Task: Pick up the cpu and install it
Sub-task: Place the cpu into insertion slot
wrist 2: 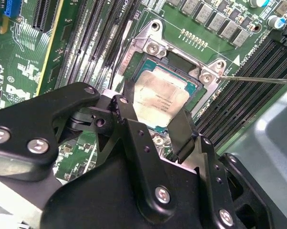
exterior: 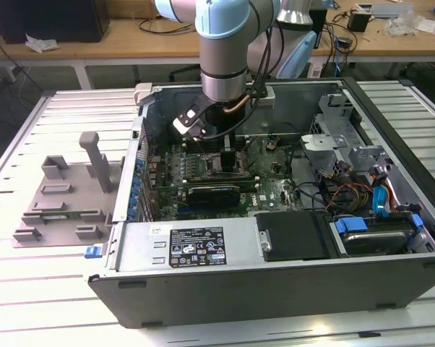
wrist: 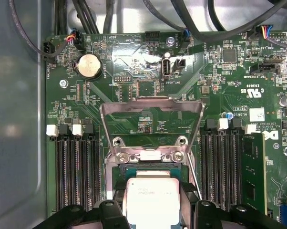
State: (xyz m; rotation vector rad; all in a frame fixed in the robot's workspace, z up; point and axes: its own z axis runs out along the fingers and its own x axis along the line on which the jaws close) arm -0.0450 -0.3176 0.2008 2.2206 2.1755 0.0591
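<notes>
Inside the open computer case (exterior: 275, 289), which lies on its side on a slatted metal table (exterior: 29, 303), the arm (exterior: 221, 50) reaches straight down to the green motherboard (exterior: 275, 194). Its gripper (exterior: 228, 153) is low over the board, close to the far wall of the case in the exterior view. In the second wrist view the two black fingers (wrist 2: 182, 130) are drawn in narrow, and each one lies against an opposite edge of the cpu (wrist 2: 160, 95), so the chip is clasped between them. The cpu, with its pale silver top facing up, is exactly over the socket (wrist 2: 153, 47) and inside the outline of its metal rim. I cannot tell if it already sits in the socket or is a little above it. In the first wrist view the cpu (wrist: 150, 195) appears between the same two fingers. Beyond it the hinged metal frame (wrist: 150, 106) of the socket is folded back and open, and it points toward an upright metal USB port on the board. Rows of black memory slots (wrist: 76, 167) run along both sides of the socket. A thin metal lever (wrist 2: 258, 79) stands out from one corner of the socket and crosses over the slots on that side. Outside the case, on the exterior view's left, a grey plastic tray (exterior: 58, 202) with upright posts lies on the table, well apart from the gripper.
</notes>
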